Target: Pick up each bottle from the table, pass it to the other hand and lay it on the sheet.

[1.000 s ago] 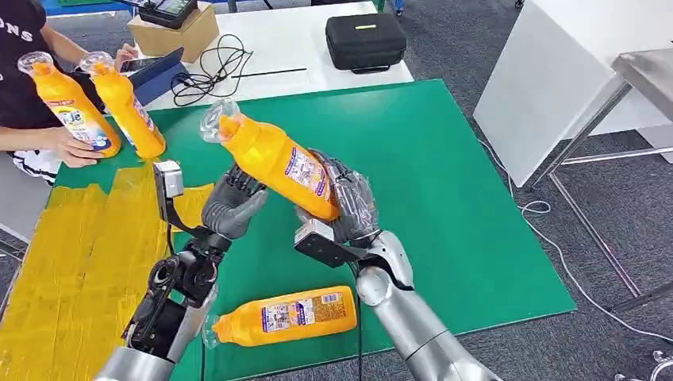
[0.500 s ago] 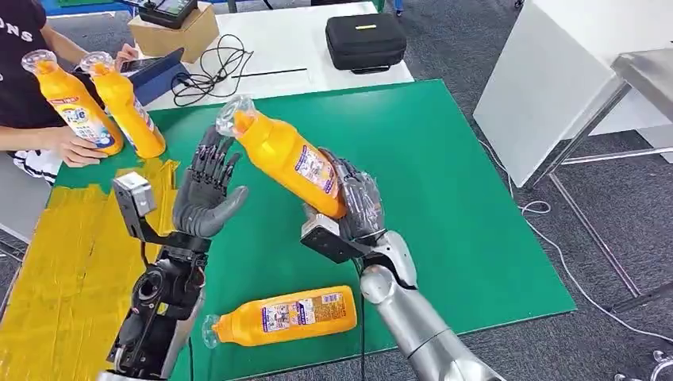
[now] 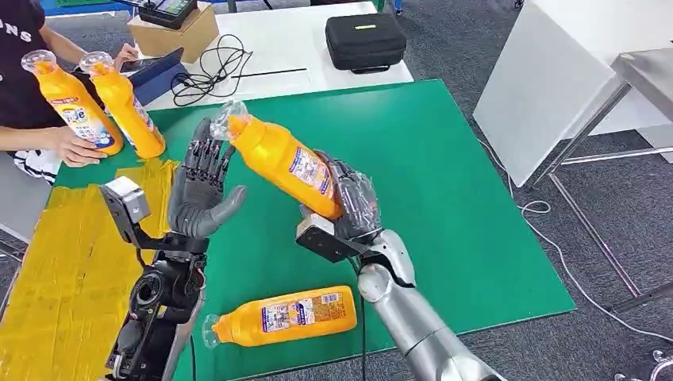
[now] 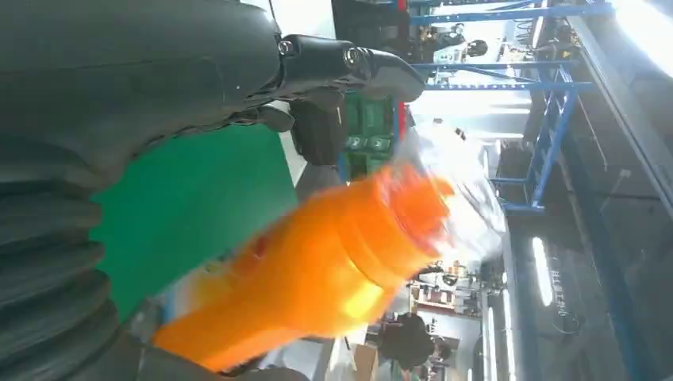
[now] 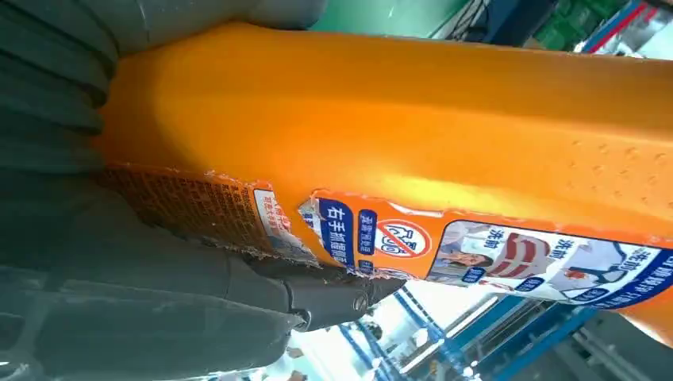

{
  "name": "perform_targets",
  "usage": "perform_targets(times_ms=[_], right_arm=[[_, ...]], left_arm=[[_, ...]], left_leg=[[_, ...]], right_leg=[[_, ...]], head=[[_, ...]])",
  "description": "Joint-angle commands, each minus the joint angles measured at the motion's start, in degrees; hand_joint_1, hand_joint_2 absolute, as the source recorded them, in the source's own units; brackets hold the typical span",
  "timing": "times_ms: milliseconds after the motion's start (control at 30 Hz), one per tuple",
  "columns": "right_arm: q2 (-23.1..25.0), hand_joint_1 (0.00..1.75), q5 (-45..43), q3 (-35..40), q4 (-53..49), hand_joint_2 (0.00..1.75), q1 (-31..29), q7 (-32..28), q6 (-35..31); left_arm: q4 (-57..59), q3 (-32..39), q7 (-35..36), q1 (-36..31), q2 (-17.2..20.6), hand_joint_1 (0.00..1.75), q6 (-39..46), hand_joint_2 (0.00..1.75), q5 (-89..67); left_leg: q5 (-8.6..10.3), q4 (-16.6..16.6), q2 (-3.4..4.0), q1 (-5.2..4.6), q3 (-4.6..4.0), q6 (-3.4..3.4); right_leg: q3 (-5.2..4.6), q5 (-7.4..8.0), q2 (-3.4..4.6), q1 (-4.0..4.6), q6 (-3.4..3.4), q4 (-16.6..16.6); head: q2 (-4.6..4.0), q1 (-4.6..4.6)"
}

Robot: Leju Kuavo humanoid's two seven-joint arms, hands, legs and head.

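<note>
Handing over is where this could fail: the right hand (image 3: 355, 208) grips the raised orange bottle (image 3: 282, 162) low on its body, near the base, with the clear-capped neck tilted up and to the far left, so most of the bottle's length hangs out beyond the grip. The left hand (image 3: 201, 193) stands beside the neck, palm toward it, fingers spread and holding nothing. If the right hand lets go before the left has wrapped the bottle, it would likely tip cap-first and drop onto the green mat (image 3: 444, 159) rather than the yellow sheet (image 3: 71, 270) at the left. A grasp on the glossy tapered shoulder might also slide.

The bottle is smooth orange plastic with a torn printed label and a crinkled clear cap. A second bottle (image 3: 286, 315) lies on its side on the near part of the mat, still to be picked. At the far left a person's hand (image 3: 71, 148) steadies two upright bottles (image 3: 99, 103)
</note>
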Motion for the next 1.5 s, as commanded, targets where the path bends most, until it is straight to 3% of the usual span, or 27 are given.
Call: perform_targets(times_ms=[33,500,1300,1333,1367,1400,1500], right_arm=[[1.8,1.75,1.8,4.5,10.0,1.75,-4.6,0.1,-0.6],[3.7,1.75,4.7,13.3,14.8,1.75,-6.2,-0.1,-0.7],[4.2,1.75,2.9,17.1,17.9,1.75,-6.5,-0.1,0.1],[4.2,1.75,2.5,17.3,18.1,1.75,-6.4,-0.2,-0.2],[4.3,1.75,2.0,17.4,18.4,1.75,-6.3,-0.4,-0.4],[4.4,1.75,1.5,17.5,18.7,1.75,-6.3,-0.6,-0.6],[4.4,1.75,0.0,17.7,19.7,1.75,-6.1,-0.9,-1.4]], left_arm=[[3.4,-1.1,1.2,-2.1,0.8,0.0,-2.6,1.75,2.9],[9.1,-0.4,1.9,-4.3,0.4,0.0,-4.3,1.75,6.2],[10.7,1.0,0.2,-4.6,0.5,0.0,-1.8,1.75,6.9],[10.4,1.8,-0.5,-4.2,0.2,0.86,-0.9,1.75,7.5],[9.7,2.5,-1.5,-3.6,0.2,1.54,0.3,1.75,7.9],[9.2,2.9,-1.9,-3.2,0.2,1.73,0.8,1.75,8.5],[8.2,3.7,-3.1,-2.6,0.4,1.75,2.6,1.75,9.2]], left_leg=[[-0.21,0.0,0.22,0.09,0.42,-0.15],[-0.12,0.0,0.13,0.06,0.31,-0.11],[-0.17,0.0,0.08,0.1,0.37,-0.14],[-0.15,0.0,0.06,0.1,0.33,-0.13],[-0.2,0.0,0.09,0.13,0.43,-0.16],[-0.14,0.0,0.08,0.09,0.34,-0.12],[-0.2,0.0,0.15,0.12,0.46,-0.16]], right_leg=[[0.4,-0.15,0.1,0.12,-0.12,0.0],[0.29,-0.09,0.05,0.08,-0.08,0.0],[0.37,-0.16,-0.03,0.11,-0.1,0.0],[0.33,-0.14,-0.04,0.11,-0.09,0.0],[0.43,-0.19,-0.03,0.14,-0.11,0.0],[0.34,-0.13,-0.02,0.1,-0.09,-0.1],[0.45,-0.17,0.03,0.14,-0.12,-0.1]], head=[[0.0,0.0],[0.0,-0.02],[0.0,0.0],[0.0,0.0],[0.0,0.0],[0.0,0.0],[0.0,0.0]])
